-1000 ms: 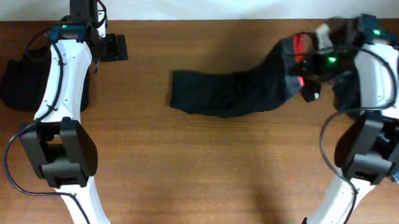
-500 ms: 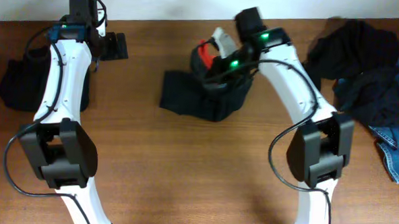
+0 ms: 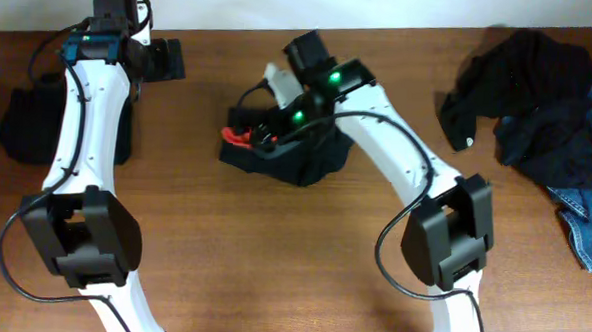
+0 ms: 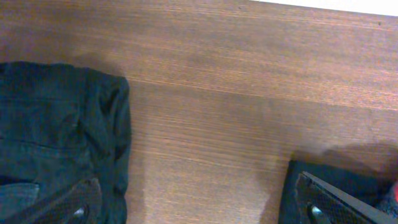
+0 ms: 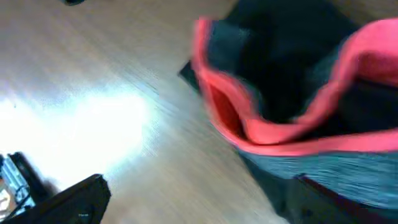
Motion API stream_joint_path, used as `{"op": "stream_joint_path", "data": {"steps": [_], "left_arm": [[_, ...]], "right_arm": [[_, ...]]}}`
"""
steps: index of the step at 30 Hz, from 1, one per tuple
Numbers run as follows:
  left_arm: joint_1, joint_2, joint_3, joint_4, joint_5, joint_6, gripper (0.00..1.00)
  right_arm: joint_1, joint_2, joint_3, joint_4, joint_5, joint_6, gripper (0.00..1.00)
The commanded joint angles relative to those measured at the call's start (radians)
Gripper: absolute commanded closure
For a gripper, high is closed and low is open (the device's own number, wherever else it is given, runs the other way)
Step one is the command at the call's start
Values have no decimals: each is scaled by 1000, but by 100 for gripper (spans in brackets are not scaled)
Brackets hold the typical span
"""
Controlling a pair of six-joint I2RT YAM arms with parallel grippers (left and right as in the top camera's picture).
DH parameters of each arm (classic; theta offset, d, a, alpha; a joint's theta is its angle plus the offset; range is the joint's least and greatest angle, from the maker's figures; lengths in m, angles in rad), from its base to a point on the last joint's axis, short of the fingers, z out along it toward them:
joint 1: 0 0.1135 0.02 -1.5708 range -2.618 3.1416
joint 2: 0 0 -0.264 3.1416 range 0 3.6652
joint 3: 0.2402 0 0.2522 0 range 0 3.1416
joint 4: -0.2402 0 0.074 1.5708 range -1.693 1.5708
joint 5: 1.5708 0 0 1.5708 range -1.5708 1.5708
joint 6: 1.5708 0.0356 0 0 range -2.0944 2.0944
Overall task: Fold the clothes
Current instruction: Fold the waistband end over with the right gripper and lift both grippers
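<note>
The black trousers (image 3: 301, 158) lie bunched at the table's middle, doubled over on themselves. Their red-orange lining (image 3: 239, 137) faces up at the left end. My right gripper (image 3: 260, 132) hovers over that end, open. In the right wrist view, the lining (image 5: 273, 130) and grey waistband (image 5: 348, 168) lie beside the right fingertip (image 5: 336, 202), with bare wood between the jaws. My left gripper (image 3: 171, 58) stands open at the back left over bare table. A dark folded garment (image 4: 56, 130) lies next to its left finger (image 4: 78, 202). More clothes (image 3: 534, 96) are heaped at the right.
A blue denim piece (image 3: 585, 234) hangs at the right edge under the heap. The dark folded garment (image 3: 23, 124) sits by the left edge. The table's back edge meets a white wall (image 3: 383, 5).
My right arm swept left from the heap, carrying the trousers' waistband end over the legs, and its jaws opened, letting go. The left arm shifted only slightly.
</note>
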State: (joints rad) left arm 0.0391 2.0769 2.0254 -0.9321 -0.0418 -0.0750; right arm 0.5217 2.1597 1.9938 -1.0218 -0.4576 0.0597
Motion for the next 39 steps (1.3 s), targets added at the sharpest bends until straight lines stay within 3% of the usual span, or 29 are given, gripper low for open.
{"op": "stream_joint_path", "data": {"steps": [1, 4, 9, 14, 16, 19, 20, 23, 25, 28, 32, 36, 39], "left_arm": [[34, -48, 19, 3, 10, 0, 1], [40, -53, 20, -1, 69, 1, 1], [-7, -52, 19, -24, 231, 5, 1], [-172, -44, 19, -65, 233, 137, 3], [-229, -33, 19, -80, 203, 138, 11], [-282, 0, 19, -95, 154, 152, 36], [-287, 6, 19, -95, 156, 152, 41], [-317, 59, 19, -98, 157, 152, 69], [-317, 78, 19, -97, 151, 152, 80], [-299, 105, 19, -91, 150, 152, 83], [-293, 138, 19, -113, 206, 152, 99], [-311, 176, 19, -161, 255, 185, 99], [-331, 179, 19, -297, 275, 254, 99]], "right_arm": [[17, -25, 19, 15, -50, 5, 0], [-20, -27, 23, 17, -55, 5, 0], [-205, -50, 125, -80, -61, -3, 1], [-346, -26, 136, -220, -53, -53, 1], [-352, -19, 127, -244, -34, -82, 1], [-352, -19, 111, -242, 0, -82, 1], [-352, -19, 105, -240, -1, -82, 1], [-352, -19, 90, -240, -1, -82, 1], [-351, -19, 84, -240, -2, -87, 0], [-326, -19, 84, -238, -1, -142, 2], [-311, -19, 84, -219, 7, -157, 3], [-327, -19, 84, -196, -1, -156, 3], [-342, -19, 84, -201, 3, -157, 3]]}}
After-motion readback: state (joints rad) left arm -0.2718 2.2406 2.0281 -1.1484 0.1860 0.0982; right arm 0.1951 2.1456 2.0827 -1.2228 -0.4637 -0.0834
